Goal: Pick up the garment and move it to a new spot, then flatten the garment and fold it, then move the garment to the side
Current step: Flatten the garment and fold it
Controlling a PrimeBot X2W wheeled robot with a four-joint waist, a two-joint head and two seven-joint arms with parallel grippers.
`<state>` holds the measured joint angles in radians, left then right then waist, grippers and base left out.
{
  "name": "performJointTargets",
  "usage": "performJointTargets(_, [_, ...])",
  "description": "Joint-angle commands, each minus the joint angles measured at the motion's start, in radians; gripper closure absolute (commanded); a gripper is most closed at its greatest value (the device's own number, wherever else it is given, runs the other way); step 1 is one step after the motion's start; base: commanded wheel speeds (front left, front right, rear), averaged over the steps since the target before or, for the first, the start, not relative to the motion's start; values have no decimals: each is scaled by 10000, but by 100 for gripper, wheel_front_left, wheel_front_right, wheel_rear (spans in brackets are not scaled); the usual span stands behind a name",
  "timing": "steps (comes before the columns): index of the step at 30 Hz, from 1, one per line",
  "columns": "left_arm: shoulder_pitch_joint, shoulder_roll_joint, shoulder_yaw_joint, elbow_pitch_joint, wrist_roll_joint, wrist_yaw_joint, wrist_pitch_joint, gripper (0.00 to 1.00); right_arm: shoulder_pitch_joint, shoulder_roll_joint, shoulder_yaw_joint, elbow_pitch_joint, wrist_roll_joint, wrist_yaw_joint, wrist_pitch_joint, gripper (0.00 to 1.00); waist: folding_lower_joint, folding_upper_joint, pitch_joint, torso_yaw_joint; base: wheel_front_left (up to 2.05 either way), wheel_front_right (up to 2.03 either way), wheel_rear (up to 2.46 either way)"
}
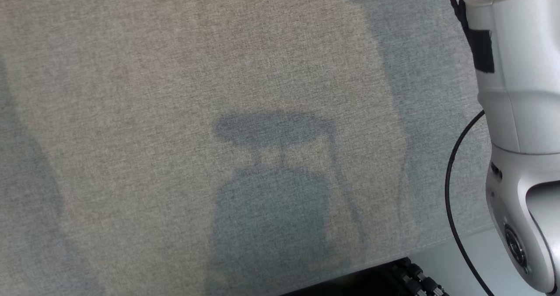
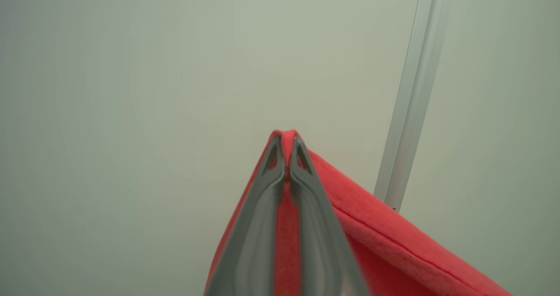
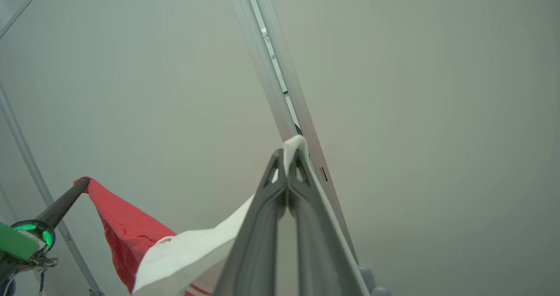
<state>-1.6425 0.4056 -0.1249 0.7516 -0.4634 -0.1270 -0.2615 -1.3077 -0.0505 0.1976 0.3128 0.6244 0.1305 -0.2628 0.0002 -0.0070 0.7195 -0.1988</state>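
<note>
The garment (image 2: 393,243) is red with a white part (image 3: 188,248) and hangs in the air between my two grippers. In the left wrist view my left gripper (image 2: 286,149) is shut on a red corner that pokes out past the fingertips. My right gripper (image 3: 287,162) is shut on a white edge of the garment. In the right wrist view the left gripper (image 3: 85,181) shows at the far left, pinching the red corner, with cloth sagging between the two. Both wrist views look up at a pale ceiling. The garment is out of the head view.
In the head view a grey cloth-covered table (image 1: 175,112) spreads out with soft shadows on it. My pale right arm (image 1: 520,112) and a black cable (image 1: 450,191) stand at the right. The table's near edge (image 1: 393,261) runs along the lower right. A metal rail (image 3: 271,68) crosses overhead.
</note>
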Motion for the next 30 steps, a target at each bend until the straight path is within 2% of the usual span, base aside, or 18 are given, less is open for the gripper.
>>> performJointTargets(1, [436, -74, 154, -59, -361, -30, -41, 100, 423, -6, 28, -172, 68, 3, -36, 100, -2, 70, -179, 232, 0, 0, 0])
performJointTargets(4, [896, -160, 260, -304, -808, -35, -34, 100, 796, -7, 12, -315, 46, 3, -36, 100, -2, 70, -302, 370, 0, 0, 0])
performJointTargets(6, [1554, -187, 273, -749, -1225, -38, -34, 100, 1213, -12, -2, -481, -29, 3, -37, 100, -2, 70, -460, 506, 0, 0, 0])
performJointTargets(7, [2438, -219, 400, -1251, -1700, -40, -33, 100, 1727, -10, -1, -671, -183, 3, -37, 100, -2, 70, -679, 645, 0, 0, 0])
performJointTargets(8, [2438, -219, 400, -1251, -1700, -40, -33, 100, 1727, -10, -1, -671, -183, 3, -37, 100, -2, 70, -679, 645, 0, 0, 0])
performJointTargets(15, [6470, -642, 677, -3529, -3104, -41, -21, 100, 4298, -273, -181, -1677, -272, 3, -37, 100, -2, 70, -1810, 1273, 0, 0, 0])
performJointTargets(19, [8811, -1053, 967, -4518, -3374, -42, -22, 100, 6155, -629, -28, -2176, -167, 3, -37, 100, -2, 70, -2504, 1580, 0, 0, 0])
performJointTargets(26, [11768, -1659, 560, -4490, -3734, -43, -22, 100, 9373, -737, -313, -2614, 289, 3, -37, 100, -2, 70, -3616, 1907, 0, 0, 0])
performJointTargets(30, [13211, -1990, 834, -4237, -4040, -43, -22, 100, 11236, -696, -248, -2697, 795, 3, -3, 100, -2, 70, -4356, 1789, 0, 0, 0])
